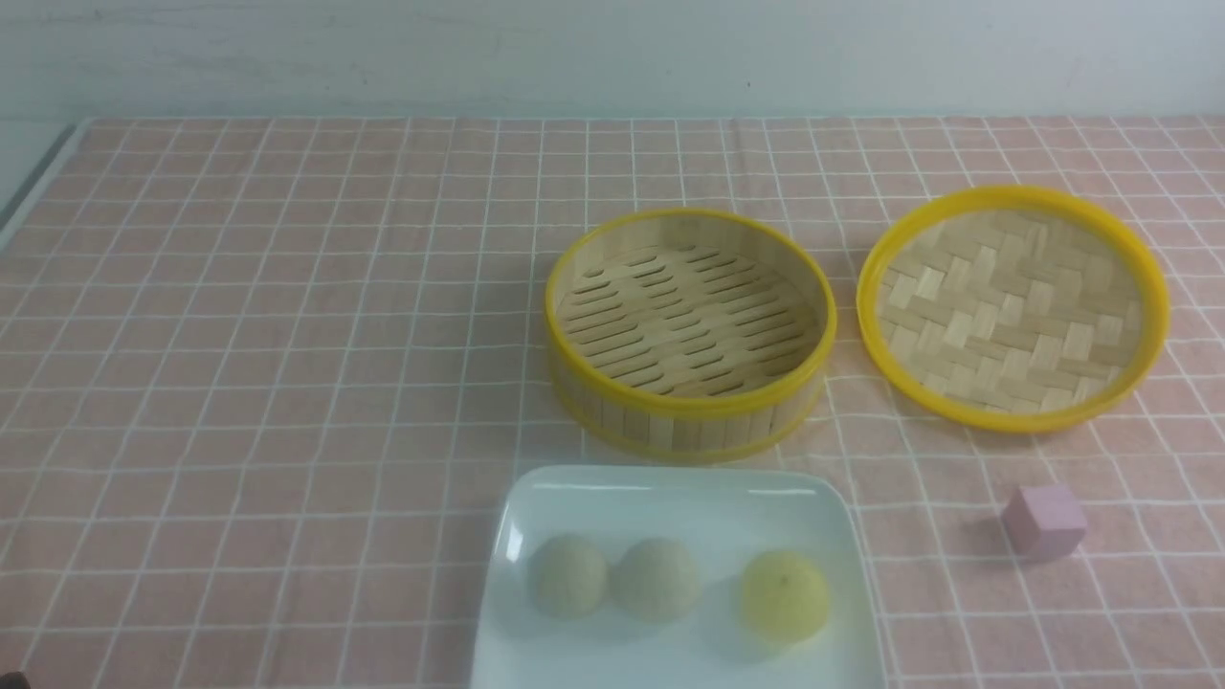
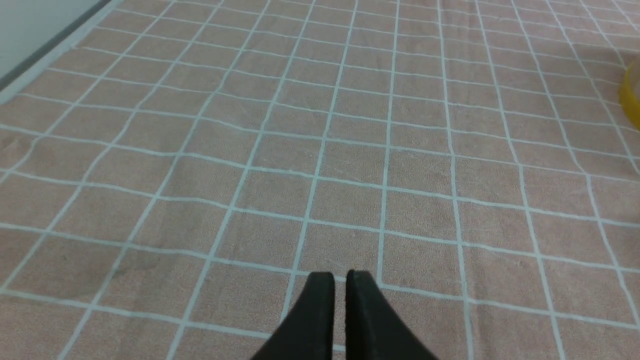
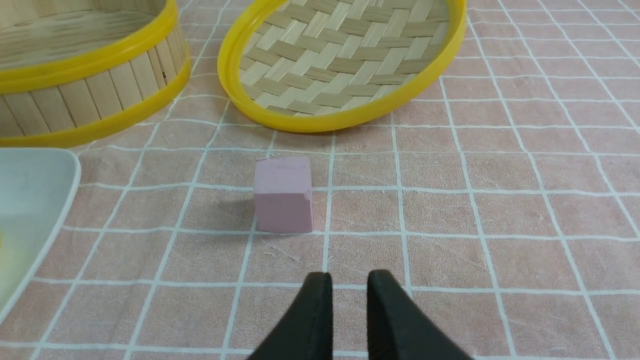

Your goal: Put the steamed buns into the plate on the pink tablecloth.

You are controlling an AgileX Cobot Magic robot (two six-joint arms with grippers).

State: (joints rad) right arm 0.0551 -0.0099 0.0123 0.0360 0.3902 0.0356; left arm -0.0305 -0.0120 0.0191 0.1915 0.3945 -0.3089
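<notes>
Three steamed buns lie in a row inside the white square plate (image 1: 670,498) on the pink tablecloth (image 1: 287,335): two cream ones (image 1: 568,574) (image 1: 656,578) and a yellow-green one (image 1: 785,594). Neither gripper shows in the front view. In the left wrist view my left gripper (image 2: 340,274) hovers over bare cloth, its black fingers a thin slit apart and empty. My right gripper (image 3: 349,274) hovers over the cloth just short of the pink cube (image 3: 283,194), its fingers slightly parted with nothing between them. The plate's corner (image 3: 30,190) is off to one side of it.
The empty bamboo steamer (image 1: 689,421) stands right behind the plate. Its woven lid (image 1: 1013,306) lies upside down to the right of it. The pink cube (image 1: 1043,521) sits right of the plate. The tablecloth's edge runs along the far left (image 2: 45,55).
</notes>
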